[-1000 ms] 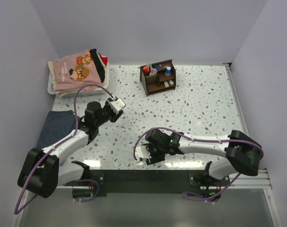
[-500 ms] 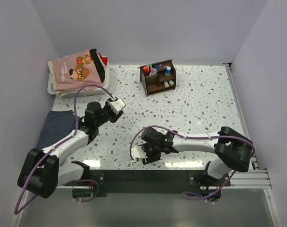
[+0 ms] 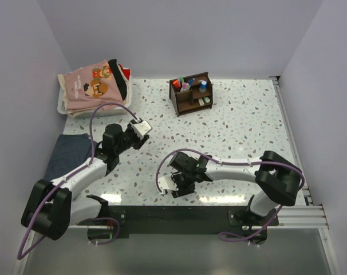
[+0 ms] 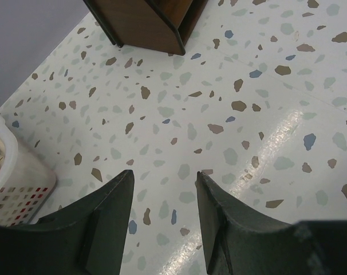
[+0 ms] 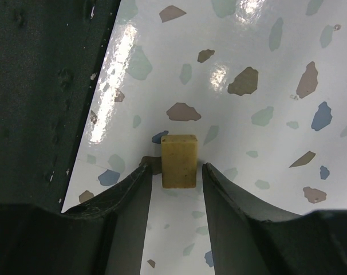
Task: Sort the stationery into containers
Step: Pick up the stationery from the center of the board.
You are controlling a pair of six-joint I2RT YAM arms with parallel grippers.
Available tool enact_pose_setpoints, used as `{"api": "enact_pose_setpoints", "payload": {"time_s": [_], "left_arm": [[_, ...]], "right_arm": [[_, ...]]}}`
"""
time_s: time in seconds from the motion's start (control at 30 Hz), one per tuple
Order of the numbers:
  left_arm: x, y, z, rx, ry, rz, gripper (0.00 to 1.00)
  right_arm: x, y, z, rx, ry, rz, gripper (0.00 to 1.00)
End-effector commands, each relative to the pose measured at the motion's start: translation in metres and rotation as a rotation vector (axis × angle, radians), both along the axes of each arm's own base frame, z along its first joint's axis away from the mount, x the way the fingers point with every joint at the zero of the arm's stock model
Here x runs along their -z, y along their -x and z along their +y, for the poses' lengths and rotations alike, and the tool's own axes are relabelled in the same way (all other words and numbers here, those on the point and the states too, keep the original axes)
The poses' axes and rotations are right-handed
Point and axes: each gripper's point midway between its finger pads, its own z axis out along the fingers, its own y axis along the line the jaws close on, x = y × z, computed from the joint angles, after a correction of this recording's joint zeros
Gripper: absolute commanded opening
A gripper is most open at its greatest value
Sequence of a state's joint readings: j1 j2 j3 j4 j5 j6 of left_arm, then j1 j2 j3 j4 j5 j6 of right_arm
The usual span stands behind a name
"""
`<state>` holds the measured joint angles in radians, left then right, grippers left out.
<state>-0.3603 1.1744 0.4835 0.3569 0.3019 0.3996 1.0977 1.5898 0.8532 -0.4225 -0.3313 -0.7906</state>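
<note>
Though well apart from the wooden organizer [image 3: 190,94], the beige block [image 5: 179,161] lies at the near edge of the table [image 3: 248,132]. It sits between the right gripper [image 5: 176,172] fingers, which are narrow and not yet pinching, with its long axis running along them. Left gripper [image 4: 162,186] half-spread, empty.

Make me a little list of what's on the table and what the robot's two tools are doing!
table: white, speckled
wooden organizer: far middle, with pens standing inside
white basket: far left corner, holds folded clothes
blue cloth: lying flat at the left edge
small beige block: on the table near the front edge, maybe an eraser
right tool: open, low over the table, one finger on each side of the block
left tool: open, empty, pointing toward the organizer
</note>
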Motion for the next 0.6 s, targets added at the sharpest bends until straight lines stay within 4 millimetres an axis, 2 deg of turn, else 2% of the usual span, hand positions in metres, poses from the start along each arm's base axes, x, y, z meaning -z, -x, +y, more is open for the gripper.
{"api": "enact_pose_setpoints", "payload": {"time_s": [0.0,0.3,0.5,0.57], "left_arm": [[-0.0151,-0.0068,-0.0039,0.0,0.048,-0.036,0.53],[-0.0138,-0.007,-0.005,0.003,0.052,-0.026,0.53],[-0.0119,-0.0073,-0.0063,0.005,0.056,-0.013,0.53],[-0.0136,-0.0083,-0.0073,0.007,0.058,-0.014,0.53]], "right_arm": [[-0.0031,0.0018,-0.0101,-0.003,0.028,0.031,0.44],[0.0015,-0.0053,-0.0033,0.038,0.047,0.036,0.37],[0.0017,-0.0072,-0.0028,0.056,0.047,0.032,0.38],[0.0009,-0.0057,-0.002,0.063,0.046,0.043,0.34]]}}
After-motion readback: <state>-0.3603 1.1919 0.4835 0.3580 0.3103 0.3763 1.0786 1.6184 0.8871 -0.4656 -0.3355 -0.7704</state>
